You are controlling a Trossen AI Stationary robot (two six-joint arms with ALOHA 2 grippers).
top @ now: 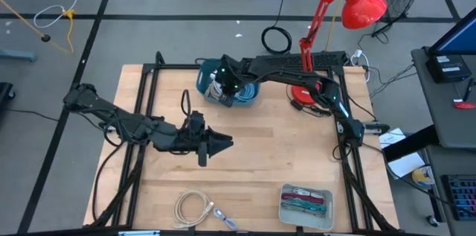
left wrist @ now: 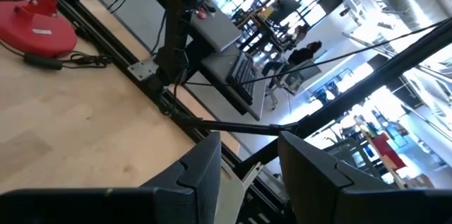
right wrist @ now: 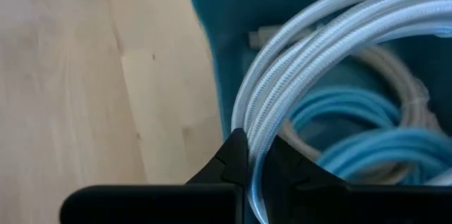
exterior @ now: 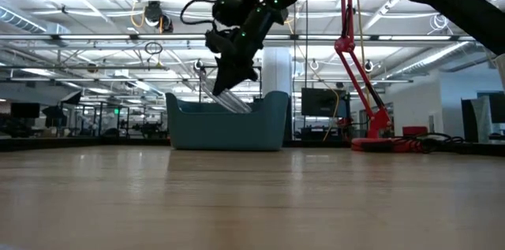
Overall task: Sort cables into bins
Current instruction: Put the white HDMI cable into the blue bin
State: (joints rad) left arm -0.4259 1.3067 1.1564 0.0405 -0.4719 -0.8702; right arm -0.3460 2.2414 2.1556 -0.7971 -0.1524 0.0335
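Note:
My right gripper [top: 218, 85] hangs over the dark teal tub [top: 249, 94] at the table's far side, shut on a white cable coil [right wrist: 304, 47]. A light blue coil [right wrist: 367, 146] and a beige coil [right wrist: 392, 83] lie inside the tub. In the low view the right gripper [exterior: 227, 84] is above the tub's middle. My left gripper [top: 222, 144] is open at mid-table and holds nothing. The pale grey tray [top: 285, 208] near the near edge holds short maroon, teal and grey pieces. Another beige coil [top: 193, 208] lies on the table at the near edge. My right gripper pinches the white coil between its two fingertips [right wrist: 236, 155], across several strands of the loop [right wrist: 256, 128]. The fingers point slanting down over the tub. The coil [exterior: 233, 102] hangs below the fingers, its lower part dipping inside the tub's rim.
A red desk lamp [top: 358, 1] stands on its base [top: 303, 94] at the far right, its black cord beside it. Black frame rails [top: 141, 94] run along both sides of the table. A black coiled cord [top: 277, 40] lies on the floor beyond.

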